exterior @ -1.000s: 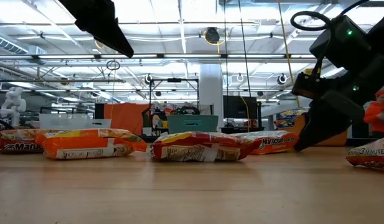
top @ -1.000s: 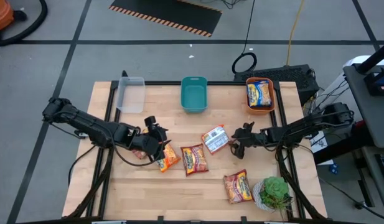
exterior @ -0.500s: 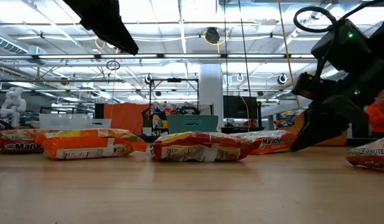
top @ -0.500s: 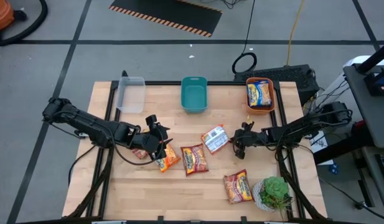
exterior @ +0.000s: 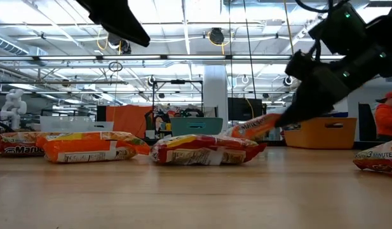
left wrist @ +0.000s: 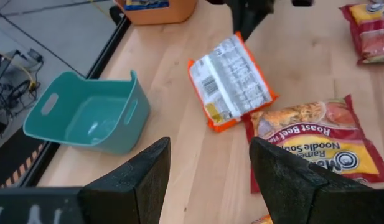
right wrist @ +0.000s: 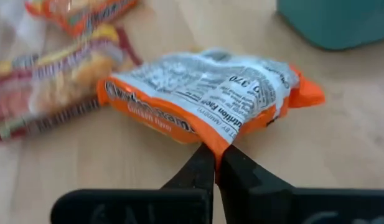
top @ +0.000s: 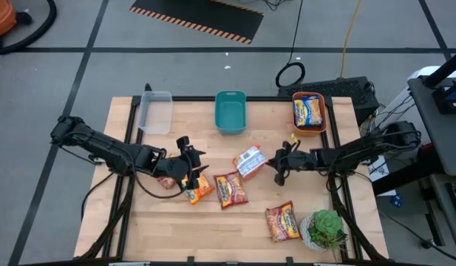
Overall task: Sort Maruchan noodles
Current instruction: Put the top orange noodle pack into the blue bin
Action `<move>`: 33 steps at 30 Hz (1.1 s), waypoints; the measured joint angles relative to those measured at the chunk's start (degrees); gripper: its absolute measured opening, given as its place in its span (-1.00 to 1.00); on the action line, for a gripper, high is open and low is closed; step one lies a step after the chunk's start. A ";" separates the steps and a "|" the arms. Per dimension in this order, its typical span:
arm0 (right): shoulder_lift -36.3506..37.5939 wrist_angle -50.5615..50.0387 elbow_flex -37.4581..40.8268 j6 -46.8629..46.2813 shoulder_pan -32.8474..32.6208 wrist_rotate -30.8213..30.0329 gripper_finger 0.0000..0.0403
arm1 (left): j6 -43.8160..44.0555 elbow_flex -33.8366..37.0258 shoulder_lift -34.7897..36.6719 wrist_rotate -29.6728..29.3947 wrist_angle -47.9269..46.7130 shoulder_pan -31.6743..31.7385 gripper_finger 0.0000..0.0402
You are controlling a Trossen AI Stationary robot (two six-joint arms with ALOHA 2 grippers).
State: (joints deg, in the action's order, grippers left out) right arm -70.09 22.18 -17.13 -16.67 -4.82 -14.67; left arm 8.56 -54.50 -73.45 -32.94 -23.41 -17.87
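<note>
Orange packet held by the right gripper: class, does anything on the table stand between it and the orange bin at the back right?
Nothing visible does. The right gripper is shut on the orange packet, lifting one edge. Bare wood lies between it and the orange bin; the teal bin sits off to the side.

Pink packet (top: 165,182) mostly hidden under left arm; wrapper print in right wrist view blurred.
</note>
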 joint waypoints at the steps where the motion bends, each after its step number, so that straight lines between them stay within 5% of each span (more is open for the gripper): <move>1: 0.09 -0.24 -0.55 -0.64 0.35 -0.05 -0.99 | -0.36 0.00 0.00 0.02 0.07 -0.26 0.12; 18: 0.11 1.16 -6.85 -15.29 5.03 -3.50 -1.00 | -7.47 -0.02 -8.25 -2.33 4.66 -2.10 0.14; 24: 0.13 0.92 -6.90 -15.68 5.14 -3.25 -1.00 | -9.69 -0.02 -14.06 -9.48 11.58 -1.34 0.38; 33: 0.15 0.74 -6.90 -17.05 5.14 -3.17 -1.00 | -5.87 -0.02 -21.54 -7.63 14.59 5.51 0.67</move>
State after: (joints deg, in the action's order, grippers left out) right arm -69.93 22.92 -24.03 -33.73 0.32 -17.83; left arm 2.70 -54.52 -94.99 -40.58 -8.81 -12.36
